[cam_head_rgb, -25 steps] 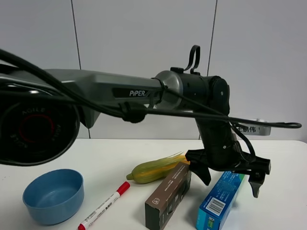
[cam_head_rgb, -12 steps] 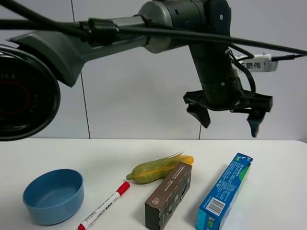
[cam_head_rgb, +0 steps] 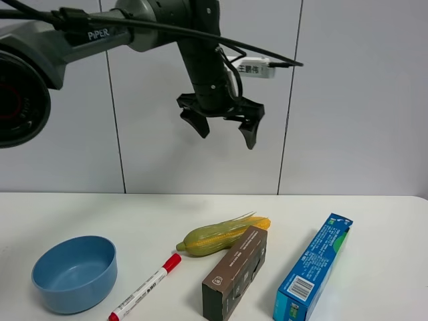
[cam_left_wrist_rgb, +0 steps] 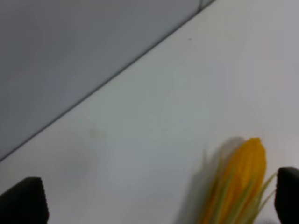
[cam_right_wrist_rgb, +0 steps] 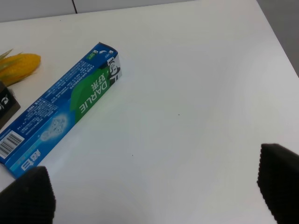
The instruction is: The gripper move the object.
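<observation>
The blue and green Darlie carton [cam_head_rgb: 313,267] lies flat on the white table at the front right, barcode end toward the front. It also shows in the right wrist view [cam_right_wrist_rgb: 60,126]. My left gripper [cam_head_rgb: 224,128] hangs open and empty high in front of the wall, above the corn and well left of the carton. In the left wrist view the left gripper [cam_left_wrist_rgb: 149,200] shows only its two fingertips, wide apart. My right gripper [cam_right_wrist_rgb: 154,191] is open and empty, above bare table beside the carton. It is out of the exterior view.
An ear of corn [cam_head_rgb: 221,234] lies mid-table, touching a dark brown box [cam_head_rgb: 235,273] just left of the carton. A red-capped marker [cam_head_rgb: 146,287] and a blue bowl [cam_head_rgb: 73,271] sit at the front left. The table's right edge shows in the right wrist view.
My left gripper rose from just above the carton and swung left to a point high above the corn, staying open. The carton lies where it was.
</observation>
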`<state>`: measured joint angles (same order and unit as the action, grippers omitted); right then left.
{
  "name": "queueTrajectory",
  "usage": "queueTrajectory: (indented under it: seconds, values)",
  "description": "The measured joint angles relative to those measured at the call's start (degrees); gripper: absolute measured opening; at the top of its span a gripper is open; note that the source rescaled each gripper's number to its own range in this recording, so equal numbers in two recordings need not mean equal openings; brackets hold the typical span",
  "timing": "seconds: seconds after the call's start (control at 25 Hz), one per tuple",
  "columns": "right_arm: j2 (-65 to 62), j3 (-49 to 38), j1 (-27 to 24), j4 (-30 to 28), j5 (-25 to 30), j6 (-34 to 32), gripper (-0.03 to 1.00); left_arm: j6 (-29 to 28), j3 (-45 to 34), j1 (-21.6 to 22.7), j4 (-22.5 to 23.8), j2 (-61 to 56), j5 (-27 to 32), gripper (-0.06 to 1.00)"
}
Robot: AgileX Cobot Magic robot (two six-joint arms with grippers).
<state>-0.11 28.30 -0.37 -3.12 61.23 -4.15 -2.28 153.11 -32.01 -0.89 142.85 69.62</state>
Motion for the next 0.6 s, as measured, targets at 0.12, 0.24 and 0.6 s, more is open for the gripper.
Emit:
queueTrajectory:
  seconds: [0.12,0.24,0.6]
  values:
    - [0.0,0.0,0.0,0.0,0.0,0.0,1.0,1.0,0.0,4.1,0.0,-0.7,0.0,0.99]
    - [0.0,0.0,0.0,0.0,0.0,0.0,1.0,2.3,0.0,7.9,0.0,-0.9,0.0,0.99]
    - [0.0,0.0,0.0,0.0,0.0,0.0,1.0,7.7,0.0,16.8,-0.3,-0.9,0.0,0.99]
